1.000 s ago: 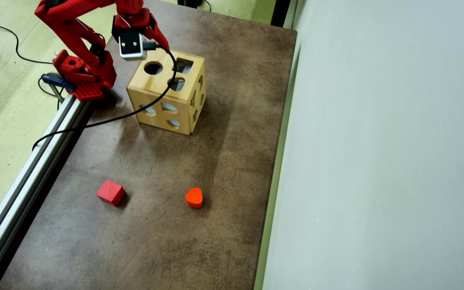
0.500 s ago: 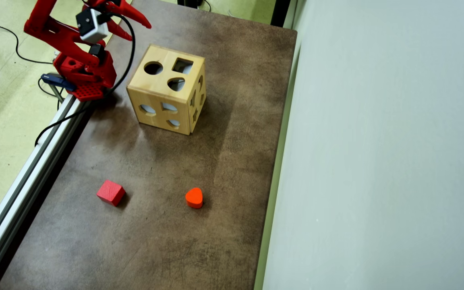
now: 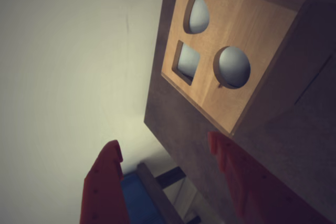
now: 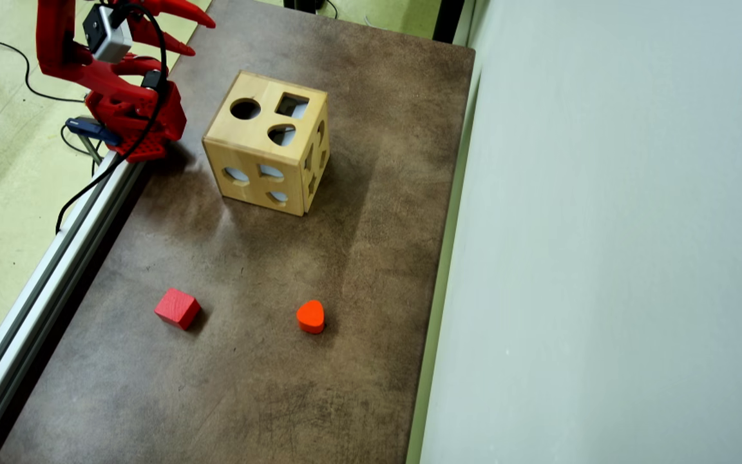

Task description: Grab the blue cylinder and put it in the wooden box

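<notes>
The end effector (image 4: 192, 35) is hanging empty, fingers apart, beside the wooden box (image 4: 266, 151); no blue cylinder showing; retreating calls for clearance.

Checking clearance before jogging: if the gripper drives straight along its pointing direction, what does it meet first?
Probably nothing. In the overhead view the open gripper points across the table's far end, passing behind the wooden box. Its height is unclear; beyond lies the wall.

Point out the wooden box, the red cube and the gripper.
wooden box (image 4: 252, 132): overhead view, on its top face among the holes.
red cube (image 4: 178, 307): overhead view, on its top face.
gripper (image 4: 203, 37): overhead view, between the open fingertips.
</notes>
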Controlling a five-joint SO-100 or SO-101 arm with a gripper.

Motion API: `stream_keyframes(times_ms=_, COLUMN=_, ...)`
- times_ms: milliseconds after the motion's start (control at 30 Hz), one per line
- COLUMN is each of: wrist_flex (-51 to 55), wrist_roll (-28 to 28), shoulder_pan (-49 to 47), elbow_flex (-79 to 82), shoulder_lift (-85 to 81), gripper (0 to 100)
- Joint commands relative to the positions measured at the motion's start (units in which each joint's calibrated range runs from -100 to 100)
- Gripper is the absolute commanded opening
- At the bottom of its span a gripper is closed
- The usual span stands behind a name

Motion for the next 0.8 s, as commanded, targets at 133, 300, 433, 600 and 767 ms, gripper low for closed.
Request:
stream_keyframes(times_ms=133, wrist_flex=0.65, wrist_roll=0.29, shoulder_pan=0.25, elbow_flex=-0.14, shoulder_lift=0.56, gripper=27)
stream_keyframes(times_ms=300, wrist_flex=0.65, wrist_roll=0.20, shoulder_pan=0.10, elbow_flex=-0.14, shoulder_lift=0.64, gripper=27)
stream_keyframes(times_ms=433, wrist_flex=0.73, wrist_roll=-1.61, shoulder_pan=0.17, elbow_flex=0.22, shoulder_lift=-0.38, gripper=26)
stream_keyframes(times_ms=600, wrist_flex=0.57, wrist_roll=-3.91, shoulder_pan=0.25, elbow_flex=0.75, shoulder_lift=-5.64, gripper=26)
stream_keyframes(times_ms=767, wrist_flex=0.65, wrist_roll=-3.96, shoulder_pan=0.25, elbow_flex=0.58, shoulder_lift=-7.34, gripper=26)
